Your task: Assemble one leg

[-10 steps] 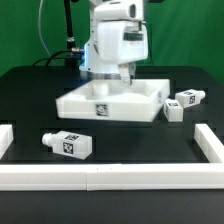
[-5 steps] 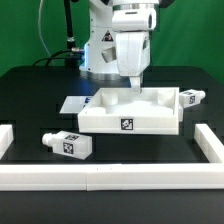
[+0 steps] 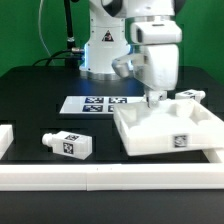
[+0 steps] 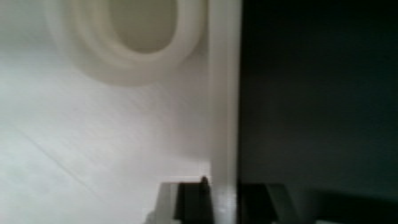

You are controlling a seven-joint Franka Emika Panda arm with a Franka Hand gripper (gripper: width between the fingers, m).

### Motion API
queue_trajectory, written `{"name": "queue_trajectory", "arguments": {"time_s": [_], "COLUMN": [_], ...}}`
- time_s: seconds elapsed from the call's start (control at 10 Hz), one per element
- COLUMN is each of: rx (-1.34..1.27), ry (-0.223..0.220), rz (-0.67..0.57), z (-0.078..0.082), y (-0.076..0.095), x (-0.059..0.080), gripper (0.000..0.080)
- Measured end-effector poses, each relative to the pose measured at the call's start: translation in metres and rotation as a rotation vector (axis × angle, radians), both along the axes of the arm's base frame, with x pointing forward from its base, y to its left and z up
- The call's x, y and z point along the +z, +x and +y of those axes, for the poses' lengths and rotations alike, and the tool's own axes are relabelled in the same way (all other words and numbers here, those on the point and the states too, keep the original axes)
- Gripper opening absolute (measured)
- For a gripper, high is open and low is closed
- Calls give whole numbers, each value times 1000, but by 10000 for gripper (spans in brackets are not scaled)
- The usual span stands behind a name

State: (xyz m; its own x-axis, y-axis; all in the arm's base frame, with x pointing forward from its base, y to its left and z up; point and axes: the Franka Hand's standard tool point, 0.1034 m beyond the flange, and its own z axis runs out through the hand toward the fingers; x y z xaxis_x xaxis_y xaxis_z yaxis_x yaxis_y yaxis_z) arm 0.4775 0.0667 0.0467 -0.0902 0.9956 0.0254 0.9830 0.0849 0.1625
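Note:
My gripper (image 3: 152, 98) is shut on the back edge of the large flat white square panel (image 3: 170, 140), which is held up at the exterior view's right, near the front white rail. In the wrist view my gripper (image 4: 221, 200) has its dark fingers (image 4: 185, 205) on either side of the panel's thin edge. The panel (image 4: 89, 130) shows a round corner socket (image 4: 134, 40). One leg (image 3: 68, 145), a white peg with a square tag, lies on the black table at the front left, far from the gripper. Another leg (image 3: 193, 96) lies just behind the panel's right corner.
The marker board (image 3: 100, 103) lies flat on the table in front of the robot base (image 3: 100, 50). A low white rail (image 3: 100, 178) runs along the table's front edge, with a short white piece (image 3: 5, 138) at the left.
My gripper has carried the panel toward the exterior view's right and front. The marker board under it has come into view. The front left leg has not moved.

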Motion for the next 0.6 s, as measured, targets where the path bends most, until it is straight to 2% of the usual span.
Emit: {"name": "queue_trajectory", "arguments": {"time_s": [0.3, 0.6], "rx": [-5, -66], "ry": [-1, -9], "rz": [7, 30], "z": [-2, -22], "y": [-2, -8], "x": [-2, -12], "gripper": [51, 51]}}
